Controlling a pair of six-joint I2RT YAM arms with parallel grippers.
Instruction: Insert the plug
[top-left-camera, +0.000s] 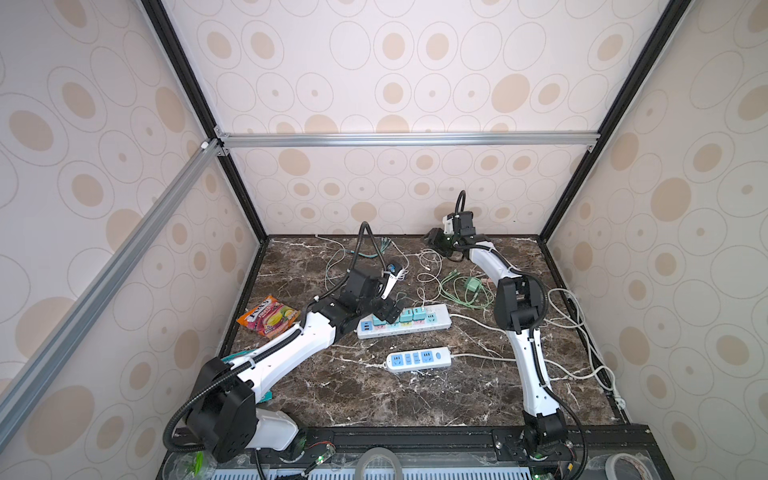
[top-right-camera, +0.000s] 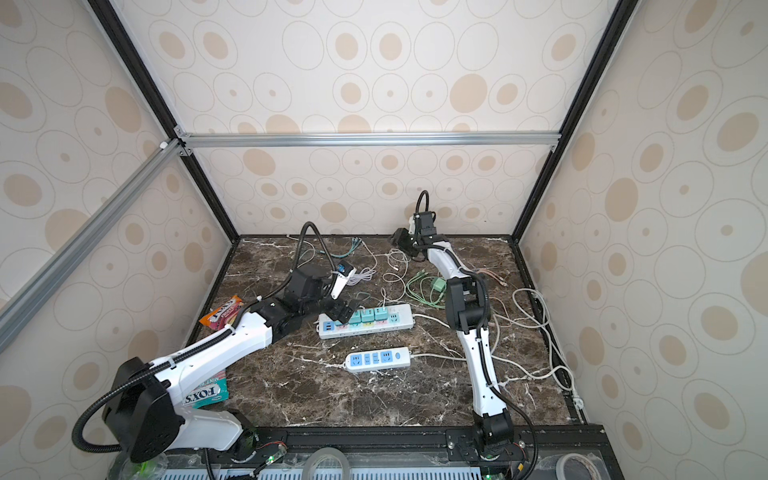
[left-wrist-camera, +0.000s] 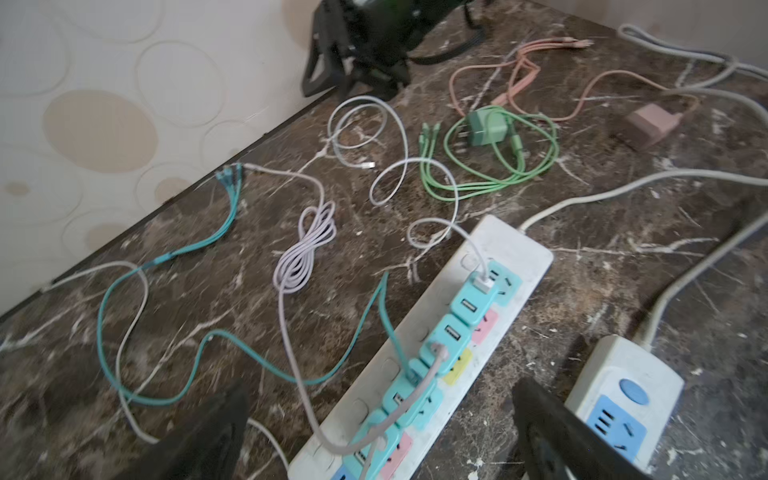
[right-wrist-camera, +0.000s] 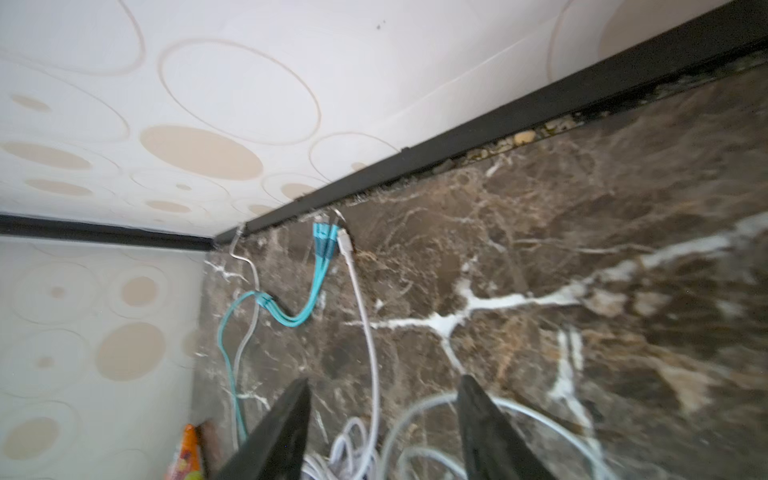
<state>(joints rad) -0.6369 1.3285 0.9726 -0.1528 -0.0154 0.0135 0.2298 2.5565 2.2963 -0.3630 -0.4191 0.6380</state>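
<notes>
A: What do you see on the marble table (top-left-camera: 415, 395)?
B: I see the long power strip (top-left-camera: 442, 320) in the middle. The short power strip (top-left-camera: 417, 359) lies just in front of it.
A: And your grippers?
B: My left gripper (left-wrist-camera: 380, 392) hangs over the long power strip's left end, jaws wide apart, empty. My right gripper (right-wrist-camera: 385, 379) is well behind it, jaws apart, also empty.
A: The plug?
B: Teal charger plugs (left-wrist-camera: 451, 332) sit in the long power strip. The green charger plug (left-wrist-camera: 484, 126) lies loose behind its right end.
</notes>
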